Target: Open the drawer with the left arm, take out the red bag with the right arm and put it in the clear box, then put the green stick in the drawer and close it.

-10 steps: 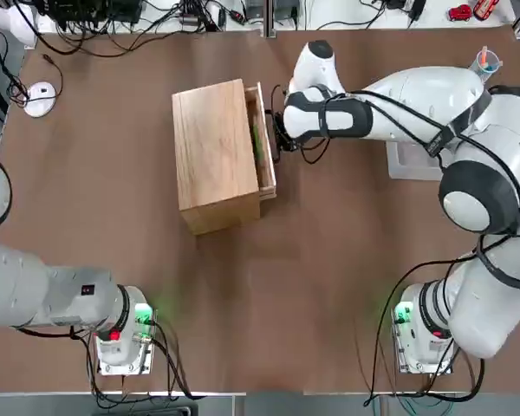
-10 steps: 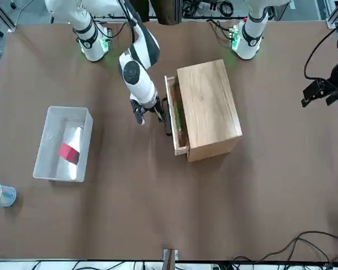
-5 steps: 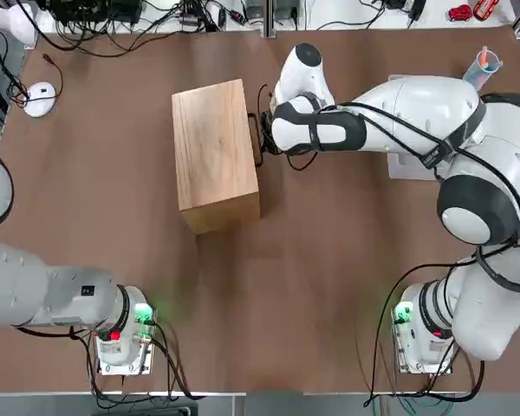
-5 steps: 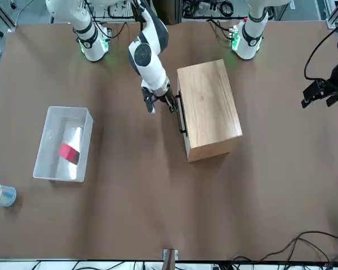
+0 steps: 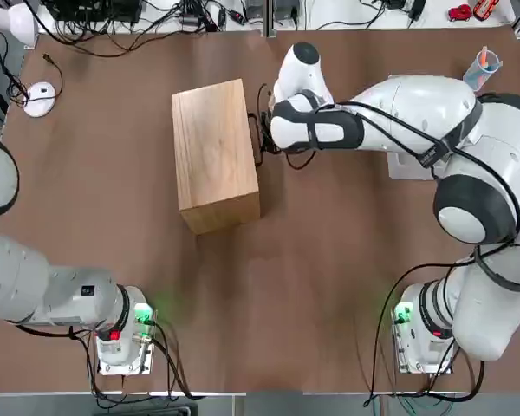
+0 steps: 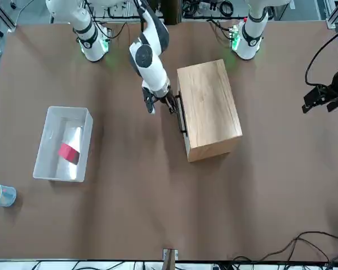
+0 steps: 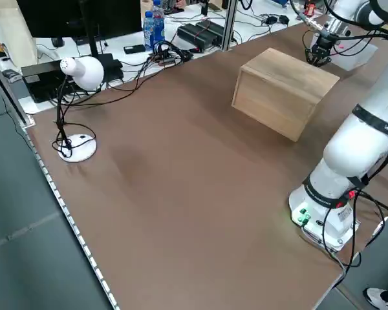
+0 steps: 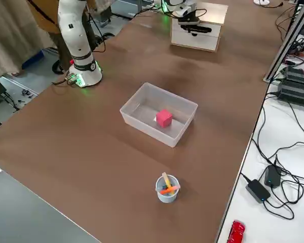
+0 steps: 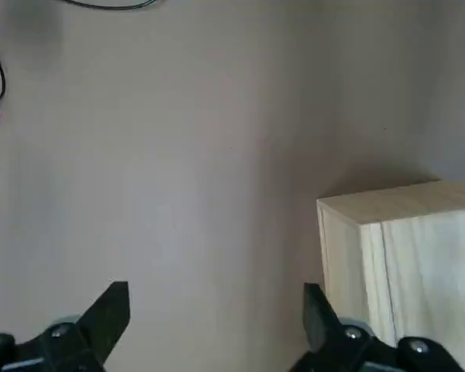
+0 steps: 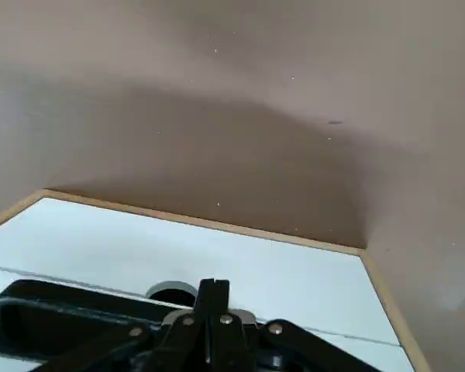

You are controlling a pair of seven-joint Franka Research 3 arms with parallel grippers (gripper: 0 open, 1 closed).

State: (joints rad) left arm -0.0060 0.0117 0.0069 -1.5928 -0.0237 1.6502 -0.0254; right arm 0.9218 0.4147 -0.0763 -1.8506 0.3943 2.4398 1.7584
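Drawer [image 8: 194, 39] sits shut in its wooden box [image 6: 209, 110]; red bag [image 8: 164, 118] lies in the clear box [image 8: 134, 117]. Right pincer [image 10: 214, 287], closed and empty, is at the drawer front; it should back straight off. Left pincer [image 9: 217, 298] hangs wide open, empty, high above the surface. No lettering is readable.

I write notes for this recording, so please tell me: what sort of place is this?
Probably a robotics lab: two robot arms, a monitor and loose black cables suggest it.
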